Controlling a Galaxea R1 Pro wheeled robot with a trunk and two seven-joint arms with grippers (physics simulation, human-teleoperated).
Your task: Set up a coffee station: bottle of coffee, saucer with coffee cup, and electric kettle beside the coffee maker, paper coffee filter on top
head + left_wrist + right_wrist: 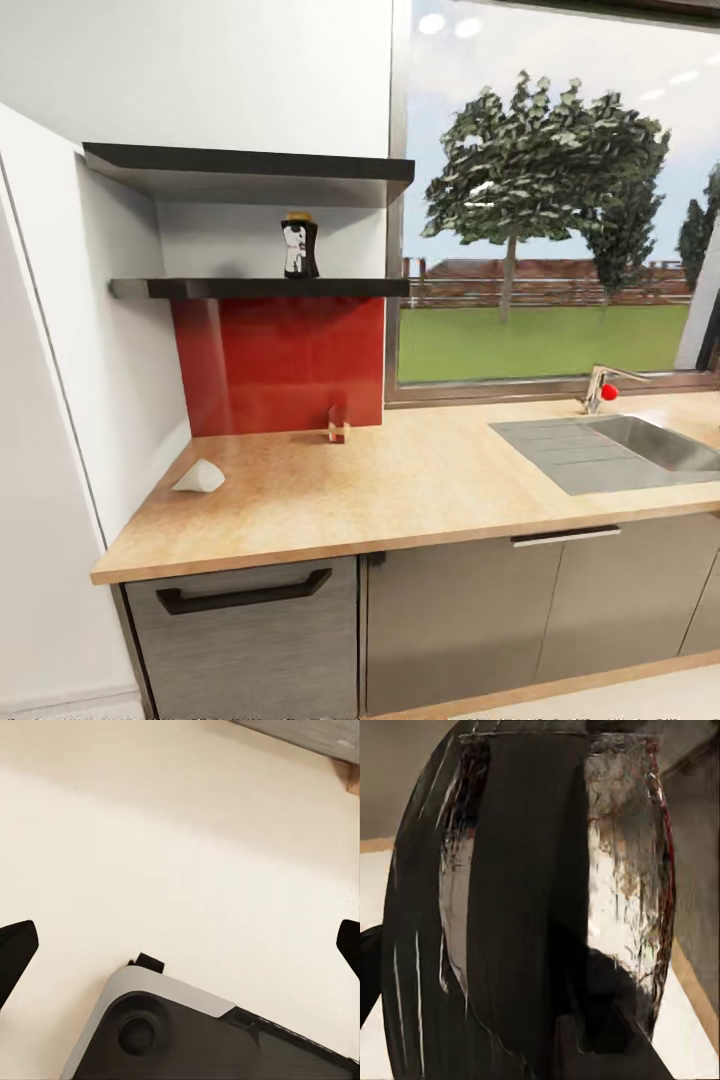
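Note:
The bottle of coffee point(300, 245), dark with a yellow cap and a white label, stands upright on the lower kitchen shelf point(260, 288). A pale paper coffee filter point(201, 478) lies on the kitchen countertop point(400, 480) near its left end. In the right wrist view, the electric kettle point(532, 907) sits very close, its clear domed body and dark inside between the fingers of my right gripper point(487, 1001), which is shut on it. My left gripper point(180, 945) is open, with its dark fingertips point(15, 949) far apart over pale floor.
A steel sink point(640, 450) with a red-knobbed tap point(603, 388) is set into the counter at right. A small brownish object point(337, 424) stands against the red backsplash point(280, 360). A white wall point(60, 400) borders the counter's left end. Drawers and cabinet doors point(460, 610) run below.

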